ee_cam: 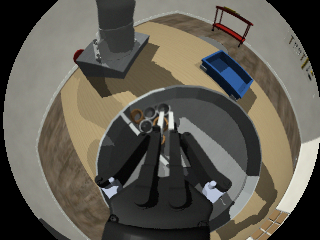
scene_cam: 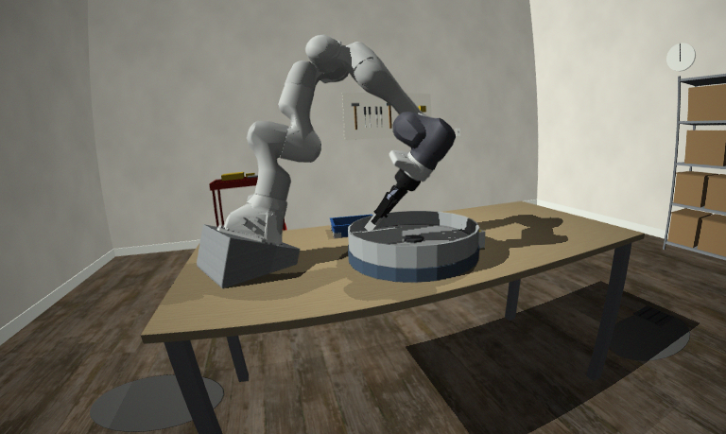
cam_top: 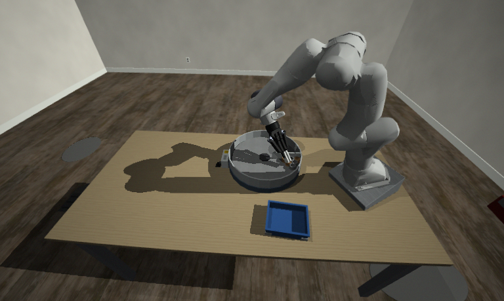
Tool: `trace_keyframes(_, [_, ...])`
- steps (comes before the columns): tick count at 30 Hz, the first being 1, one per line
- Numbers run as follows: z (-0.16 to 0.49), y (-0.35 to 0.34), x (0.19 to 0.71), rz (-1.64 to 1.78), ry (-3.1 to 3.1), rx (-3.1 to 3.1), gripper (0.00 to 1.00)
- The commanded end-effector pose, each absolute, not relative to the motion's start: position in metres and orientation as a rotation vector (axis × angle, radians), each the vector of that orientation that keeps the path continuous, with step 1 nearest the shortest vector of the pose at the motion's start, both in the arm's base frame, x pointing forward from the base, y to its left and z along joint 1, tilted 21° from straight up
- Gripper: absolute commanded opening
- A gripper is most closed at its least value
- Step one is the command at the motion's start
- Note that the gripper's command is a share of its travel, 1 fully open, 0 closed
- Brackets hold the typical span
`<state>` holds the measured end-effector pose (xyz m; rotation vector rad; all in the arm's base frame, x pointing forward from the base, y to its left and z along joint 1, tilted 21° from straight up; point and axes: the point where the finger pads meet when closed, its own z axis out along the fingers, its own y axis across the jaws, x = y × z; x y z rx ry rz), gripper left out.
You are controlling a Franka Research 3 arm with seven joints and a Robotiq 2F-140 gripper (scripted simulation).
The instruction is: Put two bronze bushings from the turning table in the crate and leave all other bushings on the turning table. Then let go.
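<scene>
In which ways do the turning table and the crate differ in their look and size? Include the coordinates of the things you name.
The turning table (cam_top: 264,183) (scene_cam: 416,255) (ee_cam: 254,155) is round, while the crate (cam_top: 287,234) (scene_cam: 342,227) (ee_cam: 239,90) is rectangular. The turning table is grey above a dark blue base; the crate is blue. The turning table is clearly larger than the crate. Both have raised walls, open tops, and stand on the same wooden table (cam_top: 178,223) (scene_cam: 320,295) (ee_cam: 85,95).

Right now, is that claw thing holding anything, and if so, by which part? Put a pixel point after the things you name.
Nothing appears to be held: the gripper (cam_top: 287,159) (scene_cam: 370,226) (ee_cam: 166,118) is nearly shut among the bushings, with no piece visibly clasped between its tips.
</scene>
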<state>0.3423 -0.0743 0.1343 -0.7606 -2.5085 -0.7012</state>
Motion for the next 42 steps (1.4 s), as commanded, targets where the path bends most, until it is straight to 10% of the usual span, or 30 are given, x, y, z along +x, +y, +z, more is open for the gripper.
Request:
trace_keyframes(1, [0.134, -0.074, 0.342, -0.696, -2.506, -0.765, 0.06])
trace_keyframes(42, [0.123, -0.072, 0.346, -0.696, -2.506, -0.765, 0.06])
